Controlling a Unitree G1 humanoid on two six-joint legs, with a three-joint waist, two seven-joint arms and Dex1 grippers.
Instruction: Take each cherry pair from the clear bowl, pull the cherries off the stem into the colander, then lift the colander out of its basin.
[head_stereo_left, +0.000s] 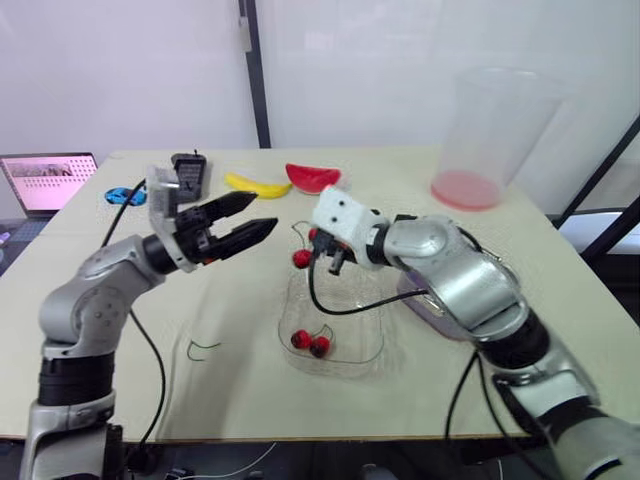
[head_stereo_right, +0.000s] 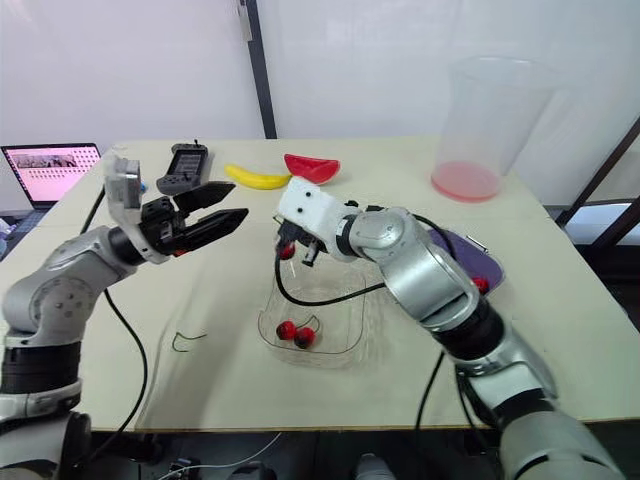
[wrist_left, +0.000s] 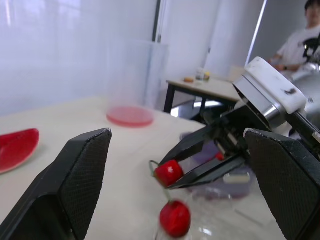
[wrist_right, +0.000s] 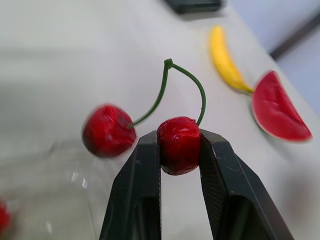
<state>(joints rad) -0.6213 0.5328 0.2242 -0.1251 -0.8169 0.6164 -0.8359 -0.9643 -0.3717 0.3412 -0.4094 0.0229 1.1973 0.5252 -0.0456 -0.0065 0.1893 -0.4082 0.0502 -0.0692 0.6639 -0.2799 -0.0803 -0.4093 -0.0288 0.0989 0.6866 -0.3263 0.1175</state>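
Red cherries hang in our left eye view: the right gripper pinches a cherry pair in the air. The clear bowl sits at 6 o'clock from it and holds a second pair. Our left gripper is at 9 o'clock, spread wide and holding nothing. In the right wrist view, two black fingers squeeze one cherry; its twin dangles on the green stem.
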